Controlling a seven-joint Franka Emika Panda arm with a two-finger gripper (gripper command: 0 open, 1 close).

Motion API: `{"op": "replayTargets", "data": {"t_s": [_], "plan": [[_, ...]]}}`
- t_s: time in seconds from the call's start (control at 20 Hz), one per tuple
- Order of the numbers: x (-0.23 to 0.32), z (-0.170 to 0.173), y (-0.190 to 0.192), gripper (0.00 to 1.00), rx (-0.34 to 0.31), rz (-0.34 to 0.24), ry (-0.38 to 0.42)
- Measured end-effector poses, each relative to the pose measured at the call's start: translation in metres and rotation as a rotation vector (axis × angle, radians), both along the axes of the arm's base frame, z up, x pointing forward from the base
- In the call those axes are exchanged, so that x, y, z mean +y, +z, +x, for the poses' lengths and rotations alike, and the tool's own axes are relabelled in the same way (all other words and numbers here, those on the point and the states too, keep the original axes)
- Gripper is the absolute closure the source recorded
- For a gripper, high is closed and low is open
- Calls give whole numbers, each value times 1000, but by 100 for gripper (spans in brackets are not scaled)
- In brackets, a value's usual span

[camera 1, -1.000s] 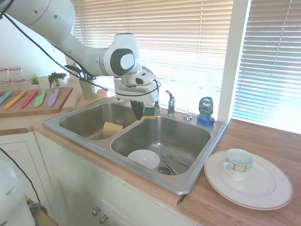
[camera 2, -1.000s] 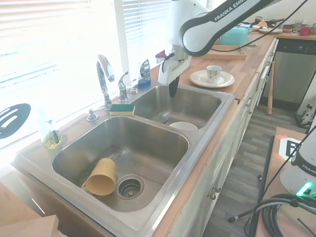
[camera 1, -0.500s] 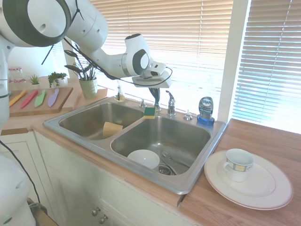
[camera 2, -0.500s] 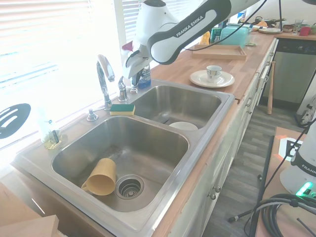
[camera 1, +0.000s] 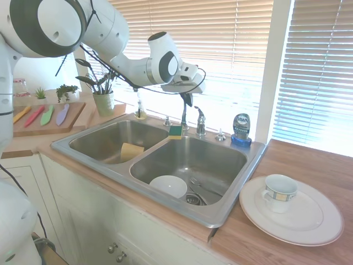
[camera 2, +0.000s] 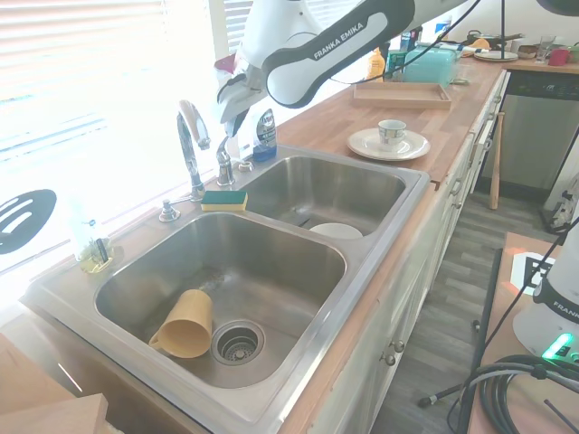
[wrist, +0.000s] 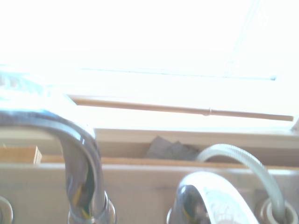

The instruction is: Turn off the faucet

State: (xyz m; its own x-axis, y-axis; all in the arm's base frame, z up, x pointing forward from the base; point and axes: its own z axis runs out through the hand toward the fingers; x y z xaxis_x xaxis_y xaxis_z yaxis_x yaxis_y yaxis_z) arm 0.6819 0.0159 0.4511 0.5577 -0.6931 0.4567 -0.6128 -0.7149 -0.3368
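Gripper now above faucet

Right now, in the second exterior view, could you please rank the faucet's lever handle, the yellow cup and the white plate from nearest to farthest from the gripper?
1. Lever handle, just below the gripper.
2. White plate, on the counter beyond the sink.
3. Yellow cup, in the near basin.

The faucet is shiny chrome, standing upright on the sink's back ledge behind the divider between the two basins. Its thin arched spout rises tall; its short lever handle stands just beside it.
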Motion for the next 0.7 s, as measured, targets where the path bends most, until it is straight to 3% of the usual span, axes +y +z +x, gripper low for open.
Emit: {"op": "replayTargets", "data": {"t_s": [0.25,0.7], "plan": [[-11,20,12,100,0,6,-18],[-23,30,-13,100,40,21,-26]]}}
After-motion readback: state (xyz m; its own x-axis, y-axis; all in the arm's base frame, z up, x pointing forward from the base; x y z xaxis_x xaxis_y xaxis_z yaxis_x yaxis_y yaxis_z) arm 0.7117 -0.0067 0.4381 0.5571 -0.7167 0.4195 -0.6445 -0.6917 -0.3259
